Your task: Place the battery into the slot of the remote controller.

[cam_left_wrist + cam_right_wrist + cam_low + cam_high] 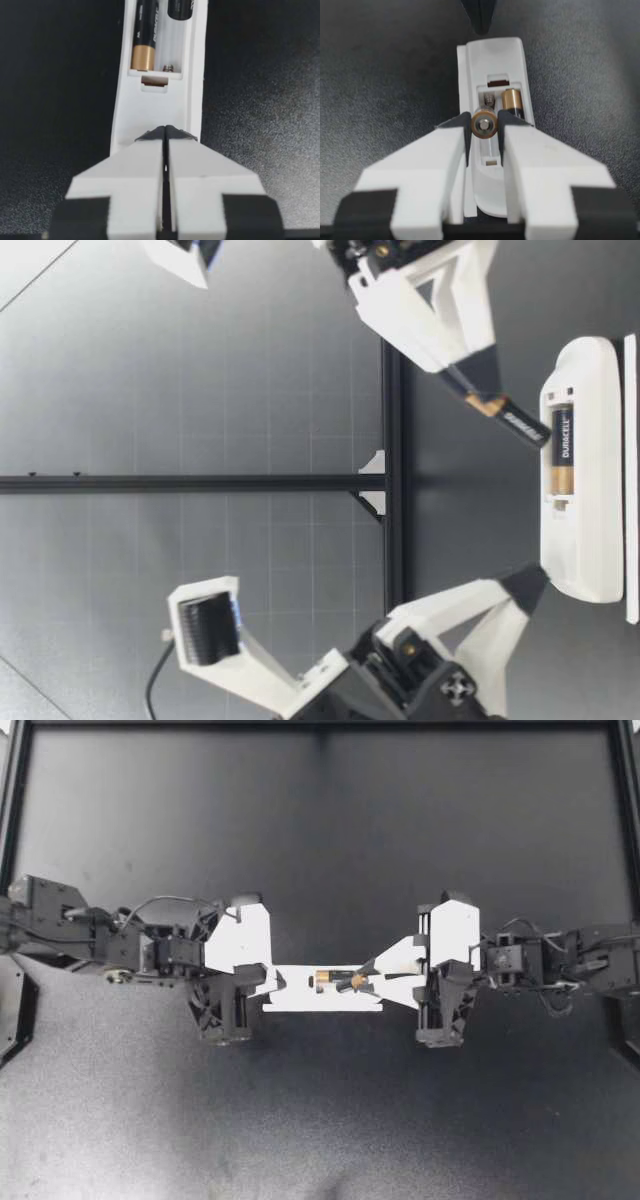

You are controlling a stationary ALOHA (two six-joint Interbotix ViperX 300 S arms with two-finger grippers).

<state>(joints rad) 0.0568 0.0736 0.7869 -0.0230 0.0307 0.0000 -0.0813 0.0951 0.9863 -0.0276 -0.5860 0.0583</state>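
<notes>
A dark, finely grained surface (320, 1120) fills the scene. A black frame rail (320, 726) borders its far edge and sides. From table height, a pale grey gridded wall (200, 370) stands behind the surface. A black upright post (180, 483) rises from the rail against that wall. What seems to be a small white bracket (372, 483) joins post and rail.
</notes>
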